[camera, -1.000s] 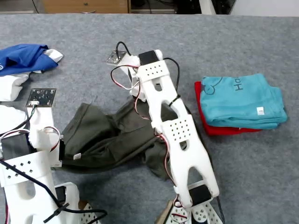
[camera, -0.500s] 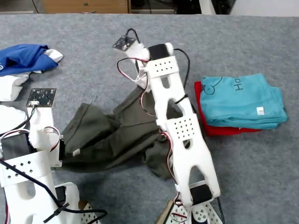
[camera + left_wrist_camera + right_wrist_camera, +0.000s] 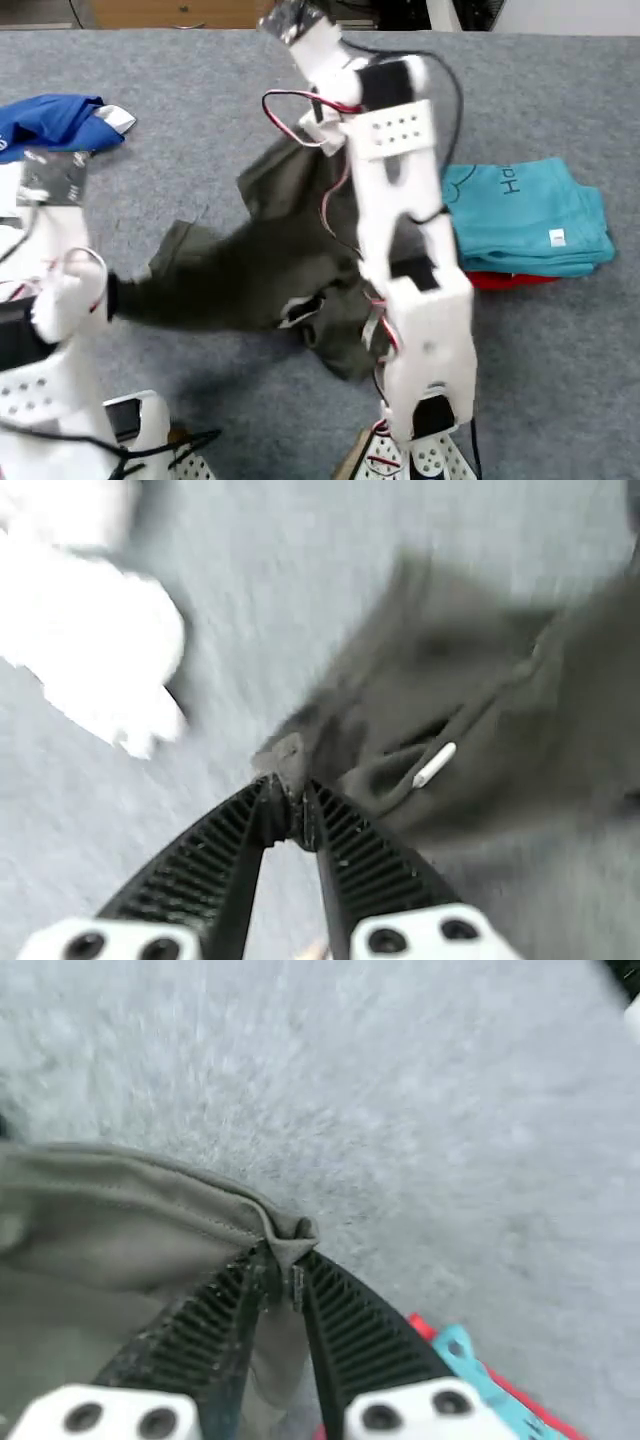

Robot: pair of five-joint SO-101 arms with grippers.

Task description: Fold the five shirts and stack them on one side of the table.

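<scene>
An olive-green shirt (image 3: 265, 265) hangs stretched above the grey table between both arms. My left gripper (image 3: 290, 815) is shut on one edge of the olive shirt (image 3: 470, 730); in the high view it sits at the left (image 3: 108, 297). My right gripper (image 3: 283, 1278) is shut on another edge of the olive shirt (image 3: 110, 1230), raised at the back of the table (image 3: 310, 135). A folded teal shirt (image 3: 530, 215) lies on a folded red shirt (image 3: 505, 281) at the right. A blue shirt (image 3: 55, 120) and a white shirt (image 3: 8, 180) lie crumpled at the far left.
The grey felt table (image 3: 560, 380) has bare room at the front right and along the back. A wooden cabinet (image 3: 180, 12) stands beyond the far edge. The right arm's white links (image 3: 415, 280) cross the middle of the table above the shirt.
Both arms have lifted. The right gripper rose toward the table's back, pulling the olive shirt up and stretching it out; the left gripper also rose with its edge.
</scene>
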